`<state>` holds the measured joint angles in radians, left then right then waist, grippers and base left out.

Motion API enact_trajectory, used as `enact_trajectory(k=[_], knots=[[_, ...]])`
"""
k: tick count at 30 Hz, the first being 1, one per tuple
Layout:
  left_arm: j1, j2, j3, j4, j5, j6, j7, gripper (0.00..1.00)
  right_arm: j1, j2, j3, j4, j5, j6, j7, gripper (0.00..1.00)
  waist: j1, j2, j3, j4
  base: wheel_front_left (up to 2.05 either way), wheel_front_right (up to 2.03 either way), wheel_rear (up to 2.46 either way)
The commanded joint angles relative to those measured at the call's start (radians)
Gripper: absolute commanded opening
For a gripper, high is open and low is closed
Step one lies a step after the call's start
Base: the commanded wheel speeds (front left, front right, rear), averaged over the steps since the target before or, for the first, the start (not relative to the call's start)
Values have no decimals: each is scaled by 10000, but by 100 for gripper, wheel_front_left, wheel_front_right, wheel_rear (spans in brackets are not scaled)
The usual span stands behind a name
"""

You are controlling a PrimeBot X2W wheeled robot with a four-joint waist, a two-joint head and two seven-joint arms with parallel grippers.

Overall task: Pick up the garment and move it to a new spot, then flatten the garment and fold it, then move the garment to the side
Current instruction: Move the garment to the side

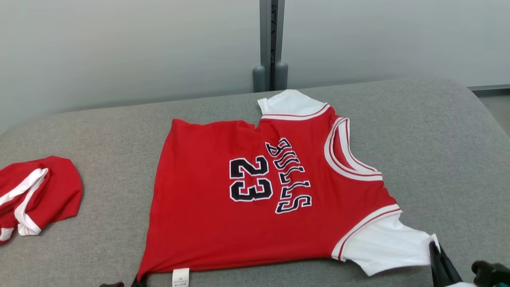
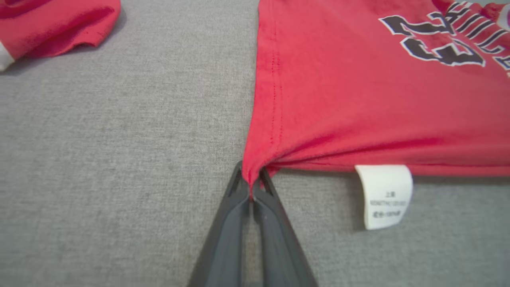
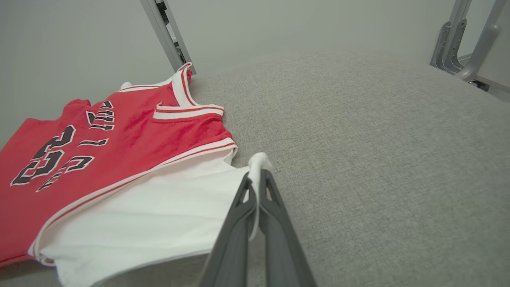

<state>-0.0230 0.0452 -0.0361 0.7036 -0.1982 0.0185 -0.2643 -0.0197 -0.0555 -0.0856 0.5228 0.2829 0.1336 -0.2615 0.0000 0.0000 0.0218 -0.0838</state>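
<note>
While the left claw (image 2: 252, 186) is clamped shut on the red hem corner (image 2: 255, 165) of the jersey (image 1: 215, 227) and the right claw (image 3: 257, 181) is pinched shut on the tip of the near white sleeve (image 3: 159, 211), the step in hand looks like flattening. The jersey lies print-up on the counter (image 1: 438, 159), spread ahead of both claws and spanning the stretch between them.

To do this well, I would draw the two claws apart and slightly back together, low over the cloth. That way the near edge goes taut without lifting the body. Wrinkles fan out from the left claw's tips, so a gentle, even pull suits better than a jerk, which could slip the thin pinch. Far ahead of the claws the top edge looks buckled beside the far sleeve (image 1: 291, 104); that part probably needs a separate smoothing. A white care label (image 2: 384, 197) hangs just beside the left claw, on the side toward the right one.

A grey woven fabric covers the counter, and it likely drags on the cloth. A second red garment (image 1: 36, 195) sits bunched well out beyond the left claw, apart from the jersey. Beyond the counter stands a pale wall (image 1: 119, 48) with a grey metal post (image 1: 271, 40).
</note>
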Motion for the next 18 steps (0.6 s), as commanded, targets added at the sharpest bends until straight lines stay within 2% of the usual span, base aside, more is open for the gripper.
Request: enact_trajectory(k=[1,8,13,18], knots=[[225,106,-21,-124,-149,81,3,0,255,-68,-50,-115,-32,-51,-49,0,0,0,-107,32,0,0,0],[296,96,-102,-1312,-89,83,3,0,168,-36,-330,-665,76,-51,-48,0,0,0,163,68,0,0,0],[-481,89,-167,-2349,57,20,3,0,-871,-14,-409,-1122,105,-33,-48,0,0,0,752,142,0,0,0],[-1650,87,-352,-2026,330,-69,1,0,-2334,-164,-184,-532,-186,-32,-46,0,0,0,1256,262,0,0,0]])
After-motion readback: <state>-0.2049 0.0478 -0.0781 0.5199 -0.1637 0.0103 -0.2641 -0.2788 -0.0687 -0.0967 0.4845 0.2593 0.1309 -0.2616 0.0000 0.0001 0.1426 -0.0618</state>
